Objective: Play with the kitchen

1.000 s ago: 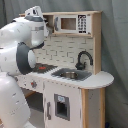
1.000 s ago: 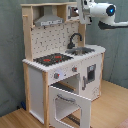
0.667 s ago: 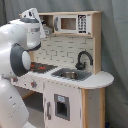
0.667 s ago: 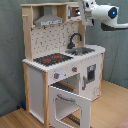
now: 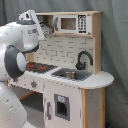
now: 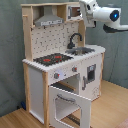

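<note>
Hovering high by the top shelf of the tall white and light-wood toy kitchen (image 6: 62, 65), the robot's hand (image 6: 88, 11) looks poised to reach in (whether open or closed, I cannot tell); the kitchen stands on the wooden floor (image 6: 112, 107), oven door (image 6: 67, 106) hanging open.

1. The arm (image 5: 17, 55) is white with dark grey joint bands; in the first exterior view its large rounded links fill the first exterior view's left.
2. The wrist (image 6: 107, 15) reaches in horizontally from the second exterior view's right and carries a blue indicator light.
3. The gripper (image 6: 88, 11) is raised high; its finger state is not discernible in either exterior view.
</note>
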Robot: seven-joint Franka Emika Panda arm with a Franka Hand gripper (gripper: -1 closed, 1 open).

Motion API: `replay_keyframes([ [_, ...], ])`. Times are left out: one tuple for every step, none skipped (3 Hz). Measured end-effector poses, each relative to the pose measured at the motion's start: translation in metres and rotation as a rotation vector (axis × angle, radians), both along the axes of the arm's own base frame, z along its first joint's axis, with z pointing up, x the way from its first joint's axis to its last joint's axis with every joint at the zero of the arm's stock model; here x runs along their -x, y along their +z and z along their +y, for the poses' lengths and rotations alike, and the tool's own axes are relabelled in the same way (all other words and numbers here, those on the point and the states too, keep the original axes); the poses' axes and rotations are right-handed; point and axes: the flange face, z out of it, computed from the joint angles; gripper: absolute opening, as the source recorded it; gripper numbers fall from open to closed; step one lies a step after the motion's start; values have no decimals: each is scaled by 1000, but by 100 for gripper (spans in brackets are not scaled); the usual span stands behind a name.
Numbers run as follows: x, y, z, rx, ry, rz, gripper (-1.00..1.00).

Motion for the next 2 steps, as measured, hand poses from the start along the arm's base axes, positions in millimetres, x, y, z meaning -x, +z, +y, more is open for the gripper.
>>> replay_keyframes([
  [4, -2, 0, 15, -11, -6, 100],
  [18, -13, -6, 71, -65, -27, 100],
])
